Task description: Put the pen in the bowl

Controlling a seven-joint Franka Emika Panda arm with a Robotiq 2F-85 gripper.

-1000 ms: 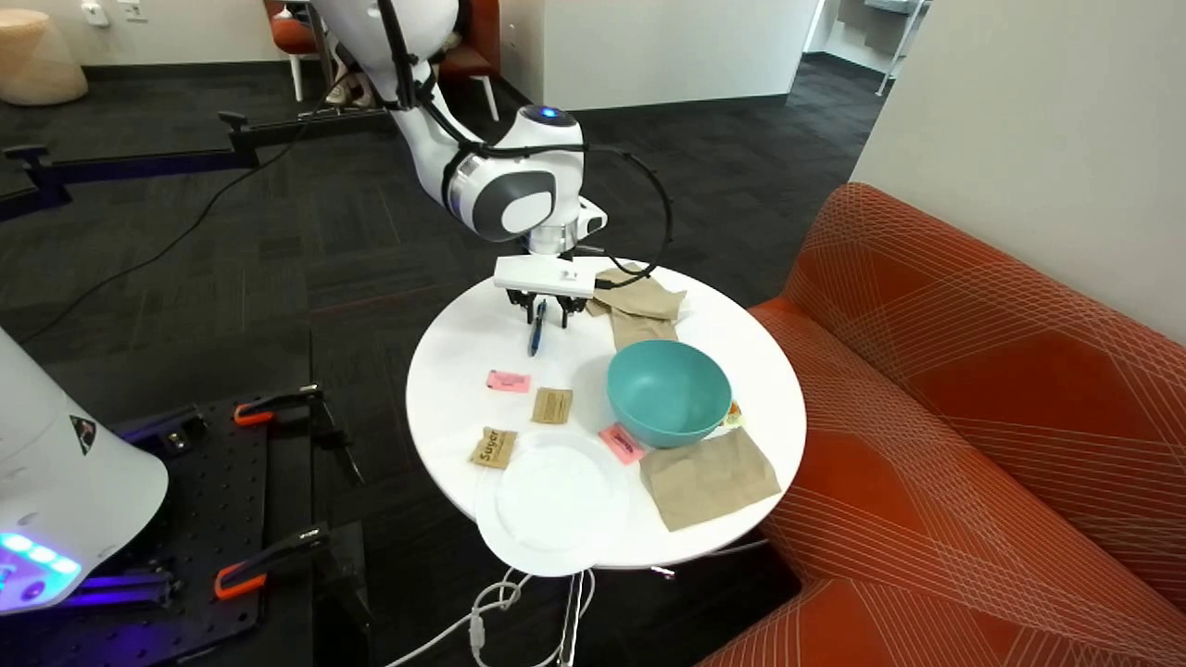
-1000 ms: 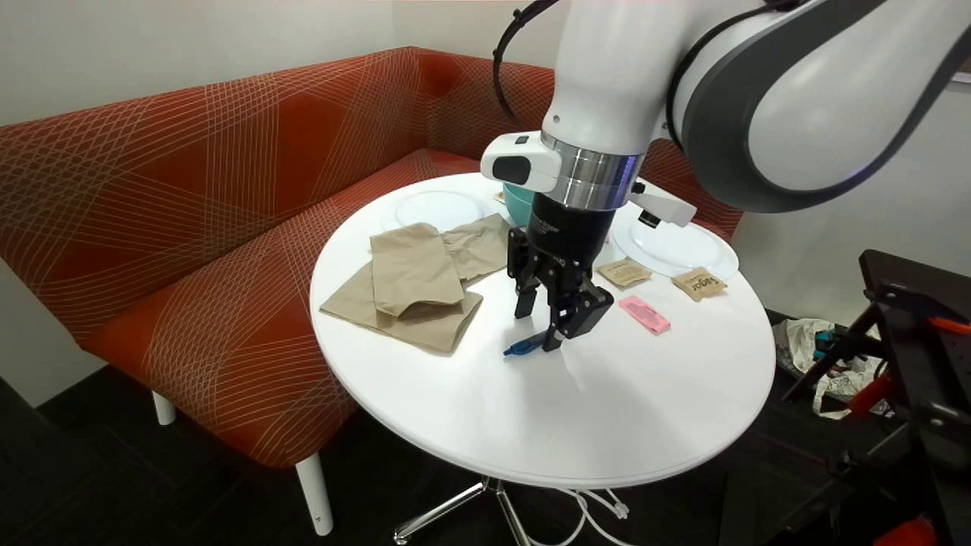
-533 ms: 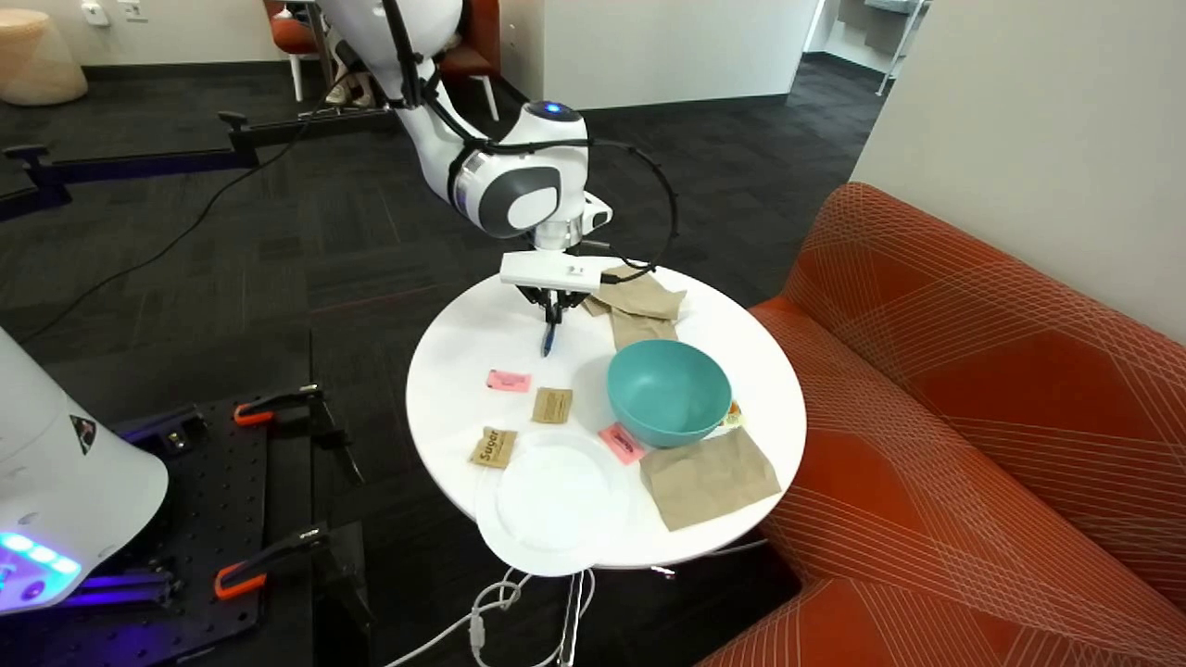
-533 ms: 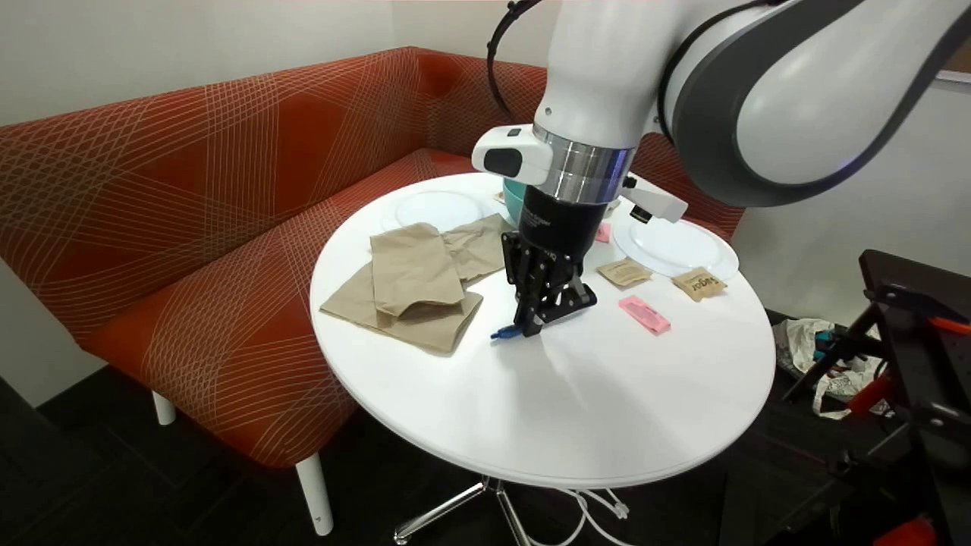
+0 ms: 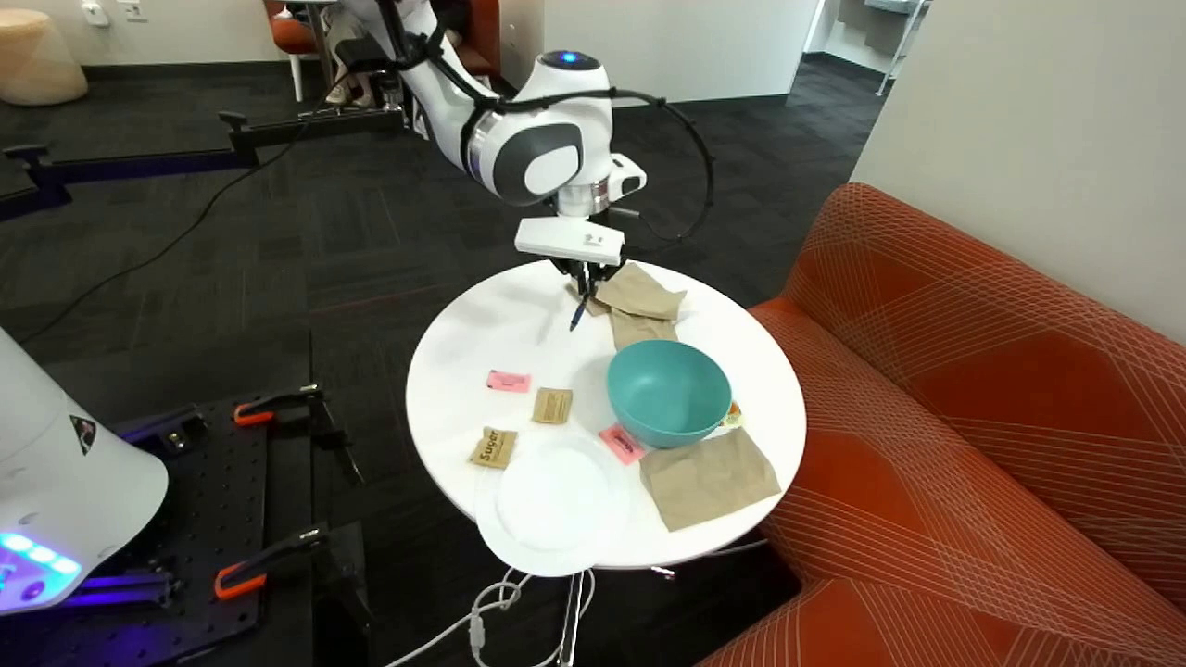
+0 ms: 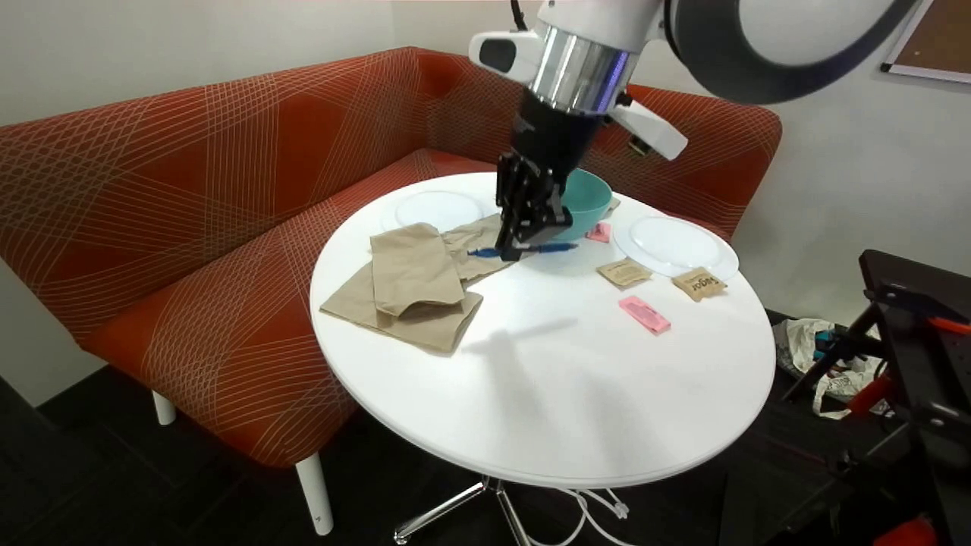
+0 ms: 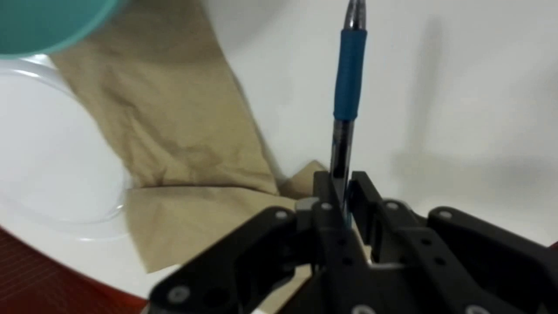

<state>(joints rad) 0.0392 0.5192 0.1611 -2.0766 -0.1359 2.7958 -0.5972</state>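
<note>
The slim blue pen is pinched between the fingertips of my gripper, its metal tip pointing away from the jaws in the wrist view. Both exterior views show the pen held up off the table, and its shadow falls on the white top below. The gripper grips it partway along, so a piece sticks out on either side. The teal bowl stands upright on the table, a short way from the pen. Behind my gripper, part of the bowl is hidden; the wrist view catches only its edge.
Tan folded napkins lie under and beside the gripper, and another napkin is by the bowl. Pink packets and sugar packets are scattered about. Clear plates sit near the table's rim.
My gripper has shut from its wider stance around the pen, then risen with it off the table. Both have shifted toward the napkins and the bowl. The bowl has not moved.
</note>
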